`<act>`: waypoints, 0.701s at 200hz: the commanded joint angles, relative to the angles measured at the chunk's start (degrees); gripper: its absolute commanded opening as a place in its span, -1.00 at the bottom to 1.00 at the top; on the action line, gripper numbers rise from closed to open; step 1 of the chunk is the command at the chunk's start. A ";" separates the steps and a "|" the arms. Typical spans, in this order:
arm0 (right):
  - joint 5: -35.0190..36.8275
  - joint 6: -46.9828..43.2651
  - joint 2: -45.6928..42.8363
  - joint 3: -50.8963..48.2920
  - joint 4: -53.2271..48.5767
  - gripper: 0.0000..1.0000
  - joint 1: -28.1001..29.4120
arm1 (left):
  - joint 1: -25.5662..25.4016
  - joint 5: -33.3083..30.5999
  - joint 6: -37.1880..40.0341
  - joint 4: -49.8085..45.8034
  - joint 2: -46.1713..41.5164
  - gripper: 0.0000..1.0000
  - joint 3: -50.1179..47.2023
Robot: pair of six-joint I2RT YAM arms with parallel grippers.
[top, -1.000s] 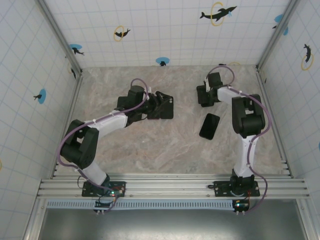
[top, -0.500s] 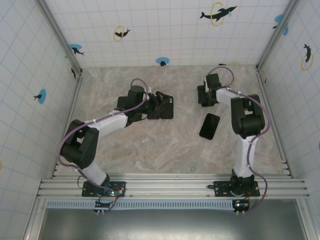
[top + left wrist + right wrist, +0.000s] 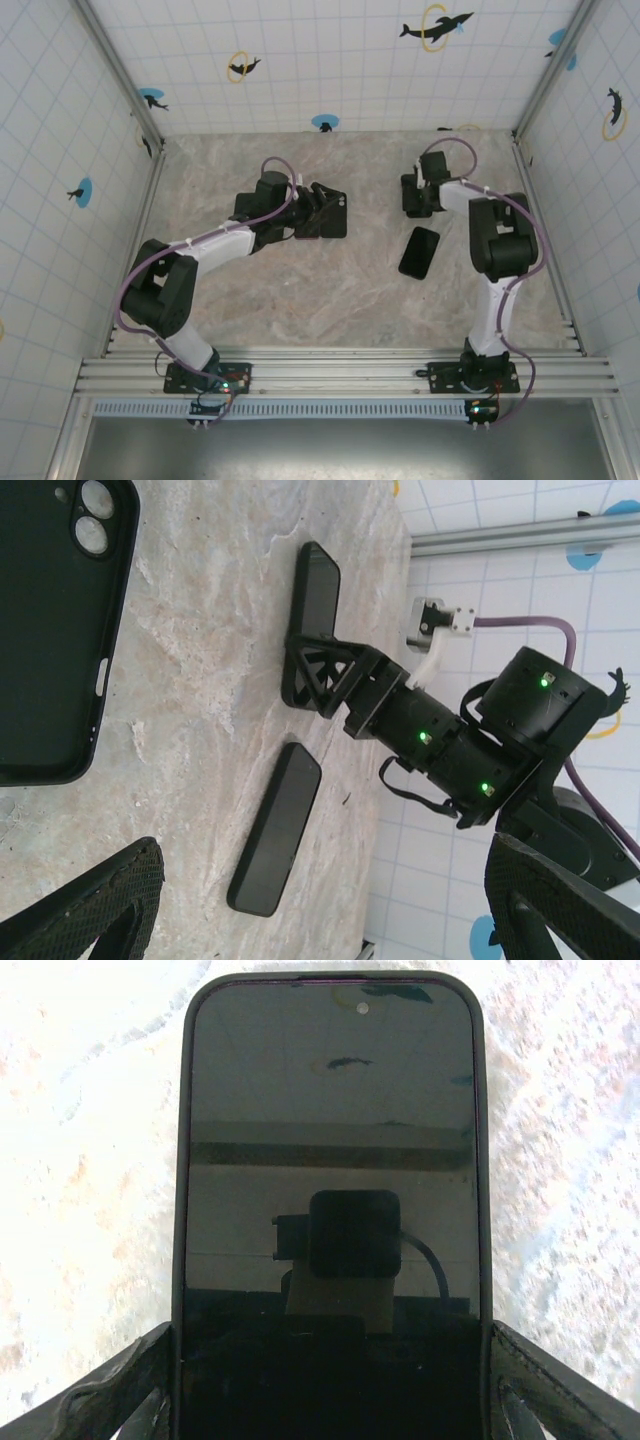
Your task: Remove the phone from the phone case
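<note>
Phone [image 3: 330,1160], screen up toward the far right of the marbled table [image 3: 300,290], sits flanked at its near end by the right gripper [image 3: 417,197], a firm clamp impossible to tell, while the left gripper [image 3: 308,210] gapes wide and empty beside a black phone case [image 3: 50,630], another dark slab [image 3: 420,252] lying near the phone

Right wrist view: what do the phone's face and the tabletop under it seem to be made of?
The face of the phone looks like glossy glass: it shows clear, sharp reflections. The table looks like pale veined stone with a matte finish, though it could be printed laminate; the look leaves that open.
</note>
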 commanded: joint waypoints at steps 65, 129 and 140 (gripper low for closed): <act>-11.41 5.81 -19.01 -14.98 10.52 -0.04 -0.68 | -2.38 -6.81 4.01 -2.67 1.82 0.66 6.73; -17.90 9.47 -30.74 -23.87 15.97 -0.05 2.02 | -5.62 -6.65 8.91 -5.99 8.98 0.57 17.66; -18.58 10.29 -32.76 -25.53 18.11 -0.05 2.84 | -5.97 -6.73 10.37 -7.27 10.39 0.53 19.68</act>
